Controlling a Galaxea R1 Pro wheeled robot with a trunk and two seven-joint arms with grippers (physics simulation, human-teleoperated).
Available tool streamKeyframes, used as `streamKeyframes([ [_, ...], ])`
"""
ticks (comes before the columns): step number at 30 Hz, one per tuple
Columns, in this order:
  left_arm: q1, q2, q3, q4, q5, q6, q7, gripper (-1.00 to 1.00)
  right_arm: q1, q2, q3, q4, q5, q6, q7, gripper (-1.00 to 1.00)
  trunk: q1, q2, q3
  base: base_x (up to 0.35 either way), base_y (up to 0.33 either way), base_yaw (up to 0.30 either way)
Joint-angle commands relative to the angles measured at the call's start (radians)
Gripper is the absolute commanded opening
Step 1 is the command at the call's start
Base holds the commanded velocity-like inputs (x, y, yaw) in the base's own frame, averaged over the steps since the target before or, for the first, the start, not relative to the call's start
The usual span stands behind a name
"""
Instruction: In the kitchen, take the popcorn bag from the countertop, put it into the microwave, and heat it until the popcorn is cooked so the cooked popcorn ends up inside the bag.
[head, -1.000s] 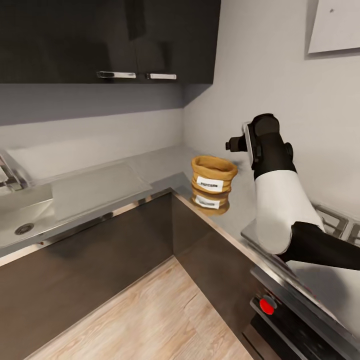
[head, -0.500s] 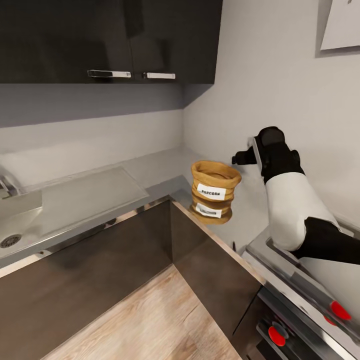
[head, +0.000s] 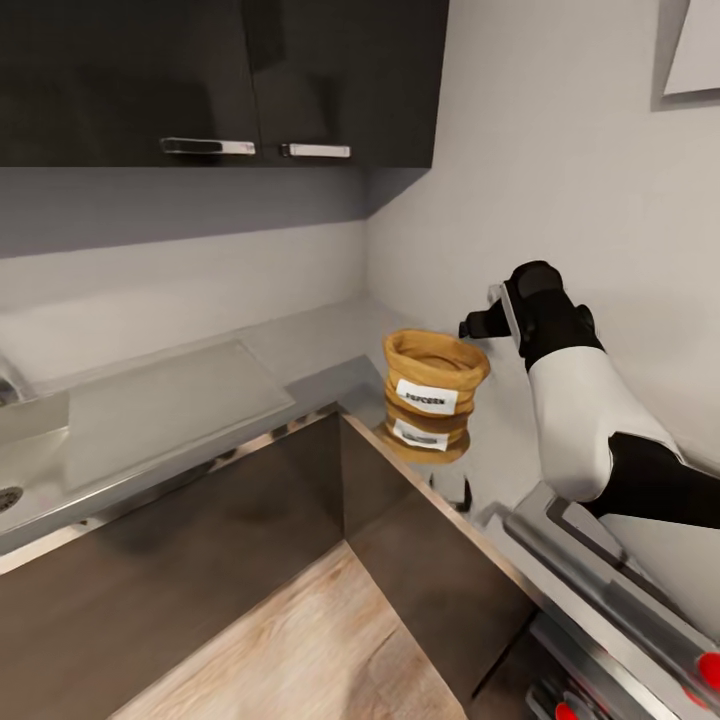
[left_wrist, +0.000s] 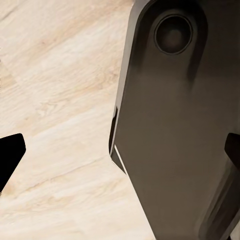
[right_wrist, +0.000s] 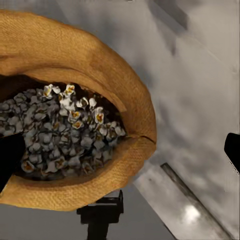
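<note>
The step in hand is the approach to the pick-up; judged from the scene, the task is at its beginning. The popcorn bag (head: 433, 385) stands upright on the countertop (head: 300, 345) near the inner corner of the L-shaped run, its white label facing the robot and its reflection visible in the glossy slab beneath it. The right gripper (head: 478, 325) is positioned above the bag's rolled rim, pointing down towards its open mouth; contact with the rim cannot be confirmed from the head view. In the right wrist view the bag (right_wrist: 75, 120) lies directly ahead, its open mouth showing a pale grey fill with yellow specks, and the two dark fingertips (right_wrist: 9, 162) sit at opposite edges of that view, so the fingers are spread wide apart with nothing between them. The left gripper (left_wrist: 120, 155) hangs low over the wooden floor (left_wrist: 55, 95) beside a dark part of the robot's own body, its fingertips likewise wide apart and holding nothing. The next move calls for lowering and centring the right gripper so that the fingers straddle the bag's wall or rim, then closing firmly enough to lift without crushing the soft sack. The bag must be kept upright to retain its contents.
</note>
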Motion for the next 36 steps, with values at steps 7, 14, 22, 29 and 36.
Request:
streamKeyframes([
  [7, 0.000, 0.000, 0.003, 0.000, 0.006, -0.004, -0.001, 1.00, -0.001, 0.001, -0.007, 0.001, 0.012, 0.002, 0.012, 1.00, 0.001, 0.000, -0.001, 0.266, 0.000, 0.000],
  [14, 0.000, 0.000, 0.003, 0.000, 0.006, -0.006, -0.001, 1.00, 0.005, -0.044, 0.003, 0.038, 0.013, 0.002, 0.039, 1.00, 0.001, 0.000, -0.001, 0.016, 0.000, 0.000],
  [22, 0.000, 0.000, 0.003, 0.000, 0.006, -0.006, -0.001, 1.00, 0.005, -0.060, 0.007, 0.047, 0.013, 0.002, 0.079, 1.00, 0.001, 0.000, -0.001, 0.000, 0.000, 0.000],
  [29, -0.002, 0.002, 0.007, 0.000, 0.007, -0.007, -0.001, 1.00, 0.007, -0.044, 0.003, 0.070, 0.023, -0.020, 0.075, 1.00, 0.001, -0.001, -0.001, -0.012, 0.000, 0.000],
  [36, -0.002, 0.003, 0.006, 0.000, 0.006, -0.008, -0.001, 1.00, 0.007, -0.053, 0.005, 0.087, 0.033, -0.003, 0.075, 1.00, 0.001, -0.001, -0.001, 0.001, 0.000, 0.000],
])
